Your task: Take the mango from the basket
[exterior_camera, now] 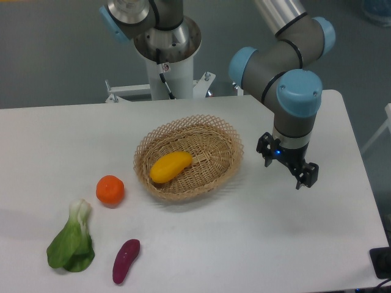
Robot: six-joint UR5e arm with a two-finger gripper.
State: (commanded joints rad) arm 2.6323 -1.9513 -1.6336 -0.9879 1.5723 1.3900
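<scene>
The smooth yellow-orange elongated mango (pixel 170 166) lies inside the shallow tan woven wicker basket (pixel 227 135), while the black two-finger gripper (pixel 287 165) hangs empty, fingers spread apart, just right of the basket rim

A white table (pixel 201 244) spreads beneath and to the left of the pincer (pixel 287 166), its rounded far corner lying behind and to the right of it. Beyond the table's back edge the floor (pixel 49 55) is a dull grey-blue. Light is soft and even, leaving only faint shadows on the tabletop. A small dark object (pixel 381 262) sits at the table's near right edge.
</scene>
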